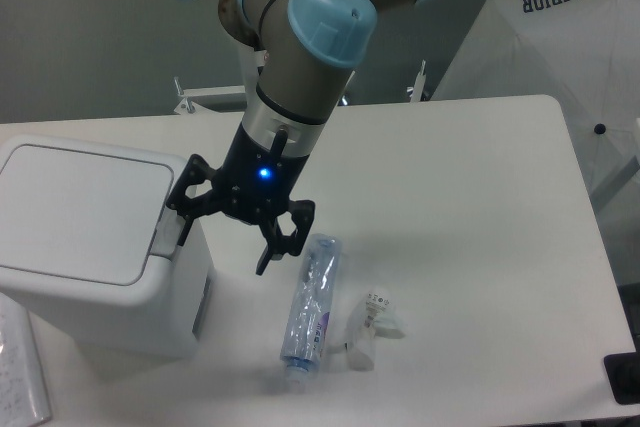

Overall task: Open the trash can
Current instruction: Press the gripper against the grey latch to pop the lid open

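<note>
The trash can (95, 247) sits at the left edge of the counter (470, 227), lid flat and closed, its long side running from about 9 o'clock to 3 o'clock across the view. Its grey push-button tab (167, 232) lies on the right rim, at about 9 o'clock from the end effector (226, 239). The end effector hangs with its fingers spread wide and holds nothing; the left finger (184, 217) is right at the tab, though I cannot tell whether it touches. At 5 o'clock from the end effector a clear plastic bottle (308, 309) lies on the counter, with a small crumpled wrapper (372, 329) beside it; neither stands between finger and tab.
</note>
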Controlling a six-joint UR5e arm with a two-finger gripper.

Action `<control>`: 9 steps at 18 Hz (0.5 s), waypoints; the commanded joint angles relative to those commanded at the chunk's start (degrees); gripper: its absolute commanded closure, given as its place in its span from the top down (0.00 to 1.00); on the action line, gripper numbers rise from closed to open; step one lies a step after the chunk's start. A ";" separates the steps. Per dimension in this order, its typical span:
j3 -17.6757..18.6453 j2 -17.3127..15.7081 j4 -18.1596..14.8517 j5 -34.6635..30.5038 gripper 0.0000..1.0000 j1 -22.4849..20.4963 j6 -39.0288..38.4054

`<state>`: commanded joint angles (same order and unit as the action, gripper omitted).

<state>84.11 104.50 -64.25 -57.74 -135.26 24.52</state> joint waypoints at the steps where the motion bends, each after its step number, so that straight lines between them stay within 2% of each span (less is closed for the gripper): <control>1: 0.00 0.00 0.00 0.00 1.00 0.00 -0.17; 9: 0.88 0.09 0.26 -0.09 1.00 0.00 -0.70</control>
<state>84.99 104.59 -63.99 -57.83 -135.26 23.82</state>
